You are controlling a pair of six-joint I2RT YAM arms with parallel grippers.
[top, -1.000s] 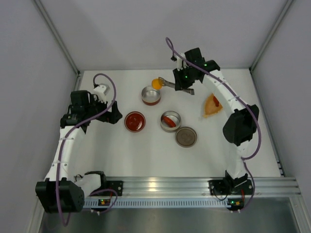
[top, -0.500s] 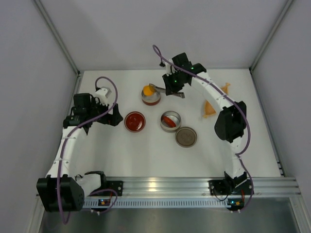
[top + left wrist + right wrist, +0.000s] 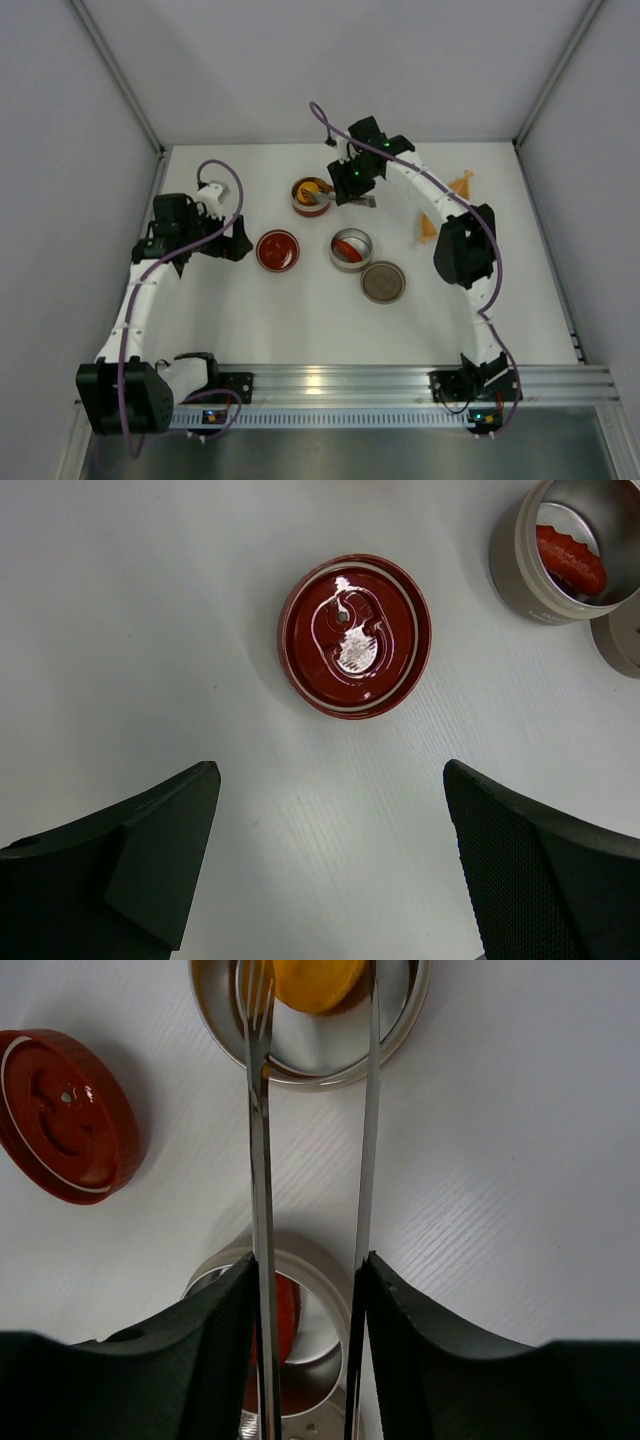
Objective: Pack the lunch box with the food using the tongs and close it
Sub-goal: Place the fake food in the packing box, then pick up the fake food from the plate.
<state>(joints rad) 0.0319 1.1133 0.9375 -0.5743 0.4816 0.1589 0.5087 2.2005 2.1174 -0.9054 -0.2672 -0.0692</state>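
Observation:
My right gripper [image 3: 347, 181] [image 3: 308, 1272] is partly open, still holding the grey tongs [image 3: 262, 1160], one finger pressed on each arm. The tong arms stand spread, with their tips over a round lunch box tin [image 3: 311, 196] [image 3: 300, 1068]. The orange-yellow food lump [image 3: 318, 980] [image 3: 313, 187] lies inside that tin, between the tips. A second tin [image 3: 351, 250] [image 3: 560, 555] [image 3: 318, 1290] holds the red food piece [image 3: 570, 558] [image 3: 347, 248]. My left gripper [image 3: 233, 238] [image 3: 330, 775] hangs open and empty just short of the red lid [image 3: 277, 250] [image 3: 354, 633] [image 3: 65, 1115].
A grey metal lid [image 3: 383, 282] [image 3: 625, 640] lies flat beside the second tin. An orange leaf-shaped dish [image 3: 428, 229] lies partly hidden behind my right arm, and a small orange bit [image 3: 462, 182] shows near the back right. White walls bound the table at the back and sides.
My right gripper carried the tongs and the orange lump leftwards to the tin. The tong arms spread and the lump now lies in the tin. The left arm barely moved.

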